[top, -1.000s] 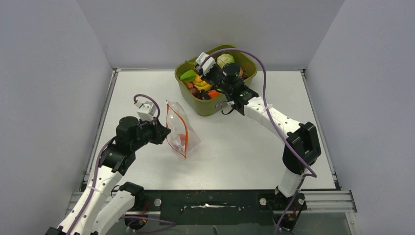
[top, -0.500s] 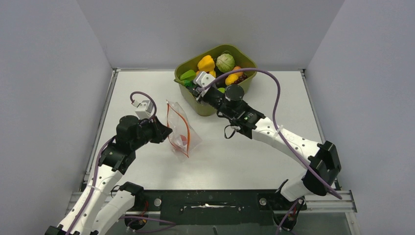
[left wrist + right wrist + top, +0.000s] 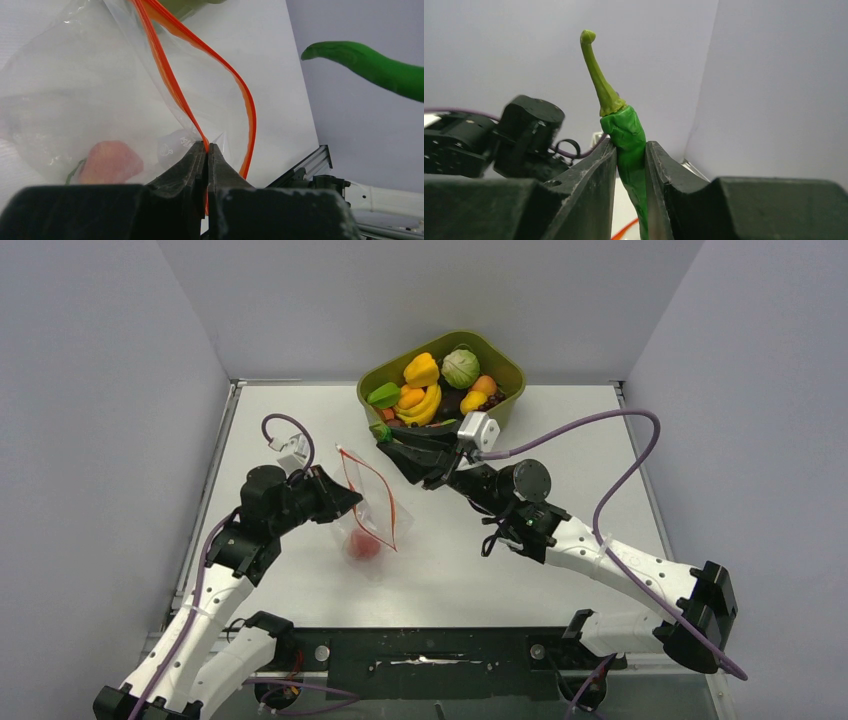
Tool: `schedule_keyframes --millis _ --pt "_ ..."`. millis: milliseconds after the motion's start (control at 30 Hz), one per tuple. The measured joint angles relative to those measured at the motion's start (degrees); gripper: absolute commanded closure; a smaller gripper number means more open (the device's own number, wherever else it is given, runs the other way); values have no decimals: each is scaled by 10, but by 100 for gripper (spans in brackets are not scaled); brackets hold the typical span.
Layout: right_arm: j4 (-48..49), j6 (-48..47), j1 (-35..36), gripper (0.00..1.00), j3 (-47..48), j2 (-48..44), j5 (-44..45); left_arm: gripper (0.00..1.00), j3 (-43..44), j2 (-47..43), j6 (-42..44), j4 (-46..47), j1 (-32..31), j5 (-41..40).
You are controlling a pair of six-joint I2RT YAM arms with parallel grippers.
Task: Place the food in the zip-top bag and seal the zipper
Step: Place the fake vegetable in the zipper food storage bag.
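Observation:
The clear zip-top bag hangs left of centre with its mouth gaping. My left gripper is shut on one lip of the red-orange zipper. A pink-red fruit lies in the bag's bottom. My right gripper is shut on a long thin green pod, held in the air just right of the bag's mouth. In the left wrist view the pod shows beyond the mouth, not touching the bag.
The olive-green tub stands at the back with a yellow pepper, a pale-green cabbage, bananas and other food. Grey walls close in the table on three sides. The right arm's purple cable loops over the table's right half.
My right gripper has come out of the tub with the green pod and swung near and left to the bag's mouth. The left gripper has shifted slightly, and the bag hangs higher.

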Motion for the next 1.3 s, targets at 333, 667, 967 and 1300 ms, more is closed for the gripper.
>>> schedule_keyframes --millis 333,667,967,1300 --pt "125 119 21 82 -50 9 31 100 0 5 -26 33 0 18" --pt "170 194 21 82 -73 27 94 100 0 13 -27 52 0 20" --pt "191 212 21 82 -73 32 111 100 -9 15 -28 60 0 20" --pt "203 212 22 82 -73 48 123 100 -13 15 -27 60 0 20"
